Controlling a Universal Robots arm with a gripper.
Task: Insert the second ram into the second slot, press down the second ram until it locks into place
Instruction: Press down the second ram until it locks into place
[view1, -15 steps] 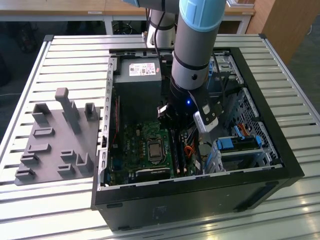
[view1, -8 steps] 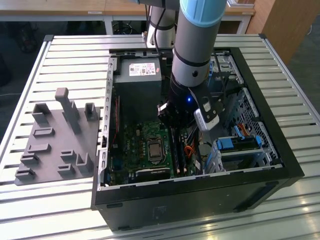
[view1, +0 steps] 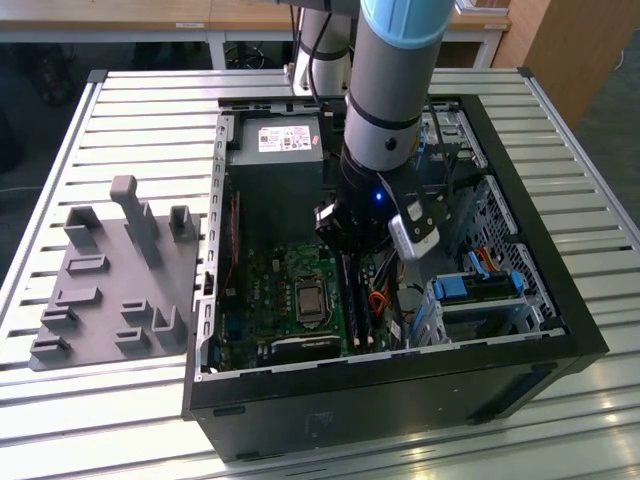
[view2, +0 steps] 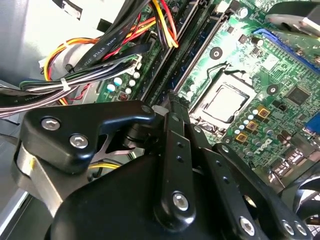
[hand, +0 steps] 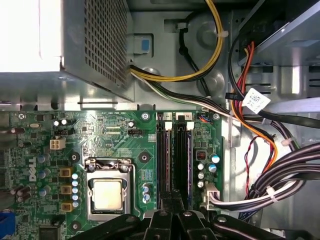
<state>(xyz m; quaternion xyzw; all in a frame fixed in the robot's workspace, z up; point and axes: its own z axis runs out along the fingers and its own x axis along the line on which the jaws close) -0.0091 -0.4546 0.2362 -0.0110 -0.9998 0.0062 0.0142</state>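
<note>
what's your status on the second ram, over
end effector low at the ram slots. second ram upright in its slot, lock unclear. cables beside the slots, none across them.

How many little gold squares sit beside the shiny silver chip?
3 gold squares, in one row beside the silver chip: one end, the middle, the other end. More may be hidden.

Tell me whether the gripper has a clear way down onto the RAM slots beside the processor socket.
Probably yes: the gripper sits right at the RAM slots, and the cable bundles lie off to the side, not across them.
</note>
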